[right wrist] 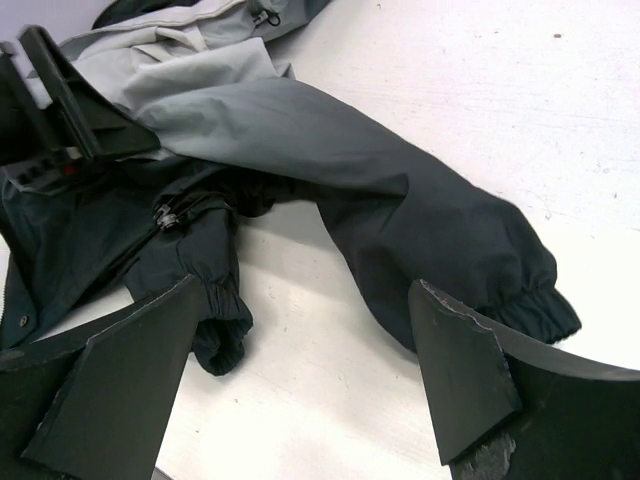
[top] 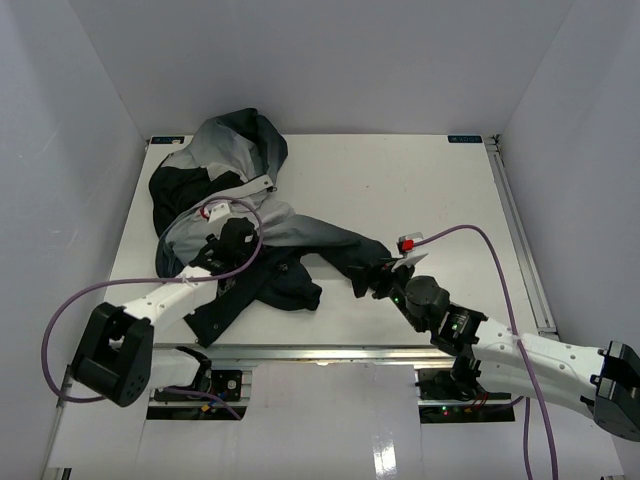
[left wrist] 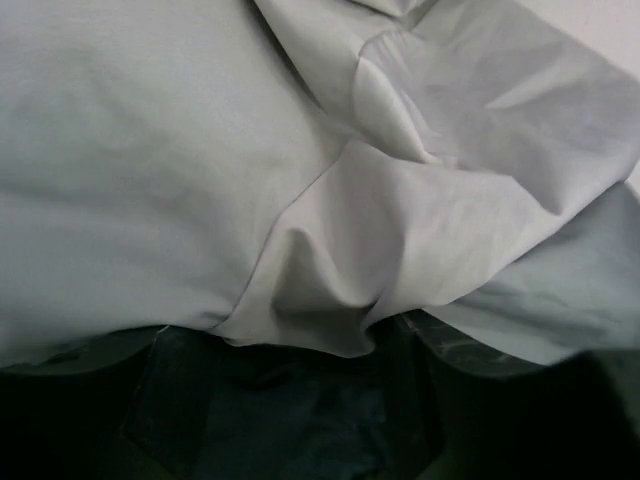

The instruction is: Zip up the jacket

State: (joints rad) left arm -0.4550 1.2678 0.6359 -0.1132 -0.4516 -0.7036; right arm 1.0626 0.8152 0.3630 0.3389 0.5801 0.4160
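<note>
White table (top: pixel 420 180), crumpled jacket (top: pixel 235 150) at left. Right gripper (right wrist: pixel 305 300) jaws wide apart, beside dark sleeve cuff (right wrist: pixel 535 300). Left gripper (top: pixel 235 240) on grey fabric; jaw state indiscernible.

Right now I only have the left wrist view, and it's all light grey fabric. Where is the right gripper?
Observer: The right gripper is open over the table, next to a dark sleeve cuff of the jacket.
Operator: Is it holding anything?
Observer: No, only bare table shows between its fingers.
Operator: Any sign of the zipper?
Observer: The right wrist view shows a zipper pull on the dark fabric, left of that cuff.
</note>
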